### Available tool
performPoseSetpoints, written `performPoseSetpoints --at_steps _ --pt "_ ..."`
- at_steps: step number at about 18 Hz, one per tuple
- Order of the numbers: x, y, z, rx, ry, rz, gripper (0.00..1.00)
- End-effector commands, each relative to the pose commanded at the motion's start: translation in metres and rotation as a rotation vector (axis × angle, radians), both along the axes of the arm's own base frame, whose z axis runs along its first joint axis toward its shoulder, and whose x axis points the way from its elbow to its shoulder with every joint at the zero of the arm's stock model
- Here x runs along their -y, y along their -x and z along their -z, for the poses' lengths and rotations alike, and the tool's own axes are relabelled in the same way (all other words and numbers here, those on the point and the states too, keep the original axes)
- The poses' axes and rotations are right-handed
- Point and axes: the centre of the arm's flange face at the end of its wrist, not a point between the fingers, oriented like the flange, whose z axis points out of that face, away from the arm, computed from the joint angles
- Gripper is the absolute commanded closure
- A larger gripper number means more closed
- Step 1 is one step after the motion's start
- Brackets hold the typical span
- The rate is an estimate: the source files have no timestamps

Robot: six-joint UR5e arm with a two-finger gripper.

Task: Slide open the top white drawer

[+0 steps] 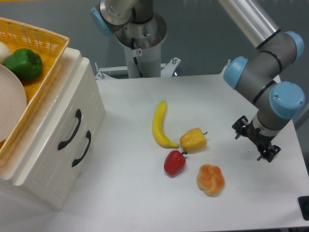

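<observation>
- Gripper point(256, 140): black two-finger claw on the grey and light-blue arm point(270, 67), sitting at the right side of the white table point(130, 193), raised well above the surface. Seen mostly end-on from behind the wrist, so how far the fingers are apart can't be told. Nothing visible between them, and it touches none of the objects.
- Top white drawer point(65, 113): glossy cream-white plastic box front with a curved black handle point(70, 129), in the cabinet at the left edge of the table. It sits flush with the cabinet face, so it's closed.
- Lower drawer front point(79, 159) directly below it with a matching black handle, also flush.
- Gripper and drawer are well apart: the whole spread of toy food lies between them.
- Yellow woven basket point(41, 46) rests on top of the cabinet, holding a green bell pepper point(24, 64); a pale round plate-like edge point(10, 106) overlaps the basket at the far left.
- On the table, mid-area: a yellow banana point(160, 125) lying roughly lengthwise, its lower end just beside a yellow bell pepper point(193, 139).
- Red bell pepper point(174, 162) just below the banana tip, near the yellow one.
- Orange knotted bread roll point(210, 180) to the right of the red pepper, the item closest to the gripper, still apart from it.
- Arm base column point(140, 43) stands at the far edge of the table, top centre.
</observation>
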Motion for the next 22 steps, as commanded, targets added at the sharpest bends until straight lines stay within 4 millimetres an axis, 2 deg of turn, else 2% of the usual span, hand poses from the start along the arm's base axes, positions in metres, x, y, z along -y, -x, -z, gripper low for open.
performPoseSetpoints --at_steps 7,11,12,15,16,22 --pt "-0.002 -0.002 -0.005 -0.006 -0.001 -0.003 0.0" --pt "-0.014 -0.014 -0.008 -0.008 0.003 0.02 0.0" --pt "-0.018 -0.02 -0.012 -0.009 0.006 0.026 0.0" --pt "-0.013 -0.038 -0.015 0.004 0.004 -0.001 0.0" --pt "-0.015 -0.042 -0.02 0.002 -0.003 -0.04 0.0" --pt "-0.028 -0.098 -0.06 0.006 -0.062 -0.185 0.0"
